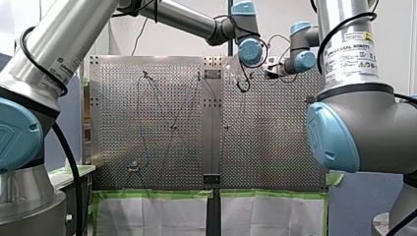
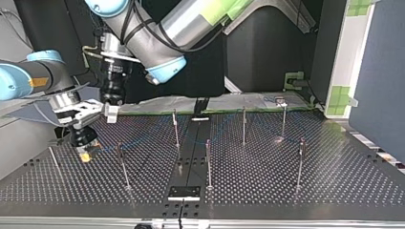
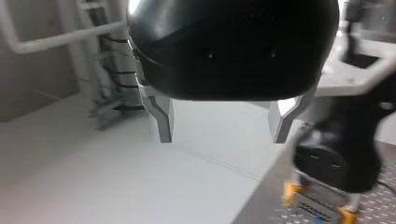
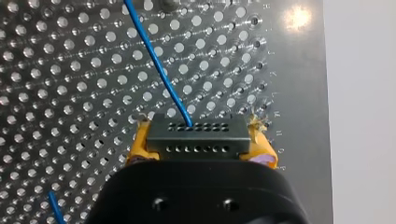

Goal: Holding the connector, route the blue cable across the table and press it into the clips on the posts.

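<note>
At the top view's left my right pincer [image 2: 85,151] sits low over the bench [image 2: 334,181], clamped on the black connector [image 4: 196,137], my left pincer [image 3: 224,137] hangs near it, jaws apart and empty, blue cable [image 4: 159,70] running from the connector towards the posts [image 2: 244,124].

Left arm [image 1: 187,19]: stretched across above the table [image 2: 286,191], wrist turned downward.
Left gripper [image 3: 223,123]: black body, metal fingers [image 3: 162,116] spread apart with nothing between them; hangs just off the table's edge.
Right arm [image 2: 47,71]: bent low beside that same edge.
Right gripper [image 2: 85,151]: pointed down, close over the table just inside its edge; yellow pads [image 4: 140,142] clamped on the connector [image 4: 196,137].
Spacing: grippers near each other, not touching.
</note>
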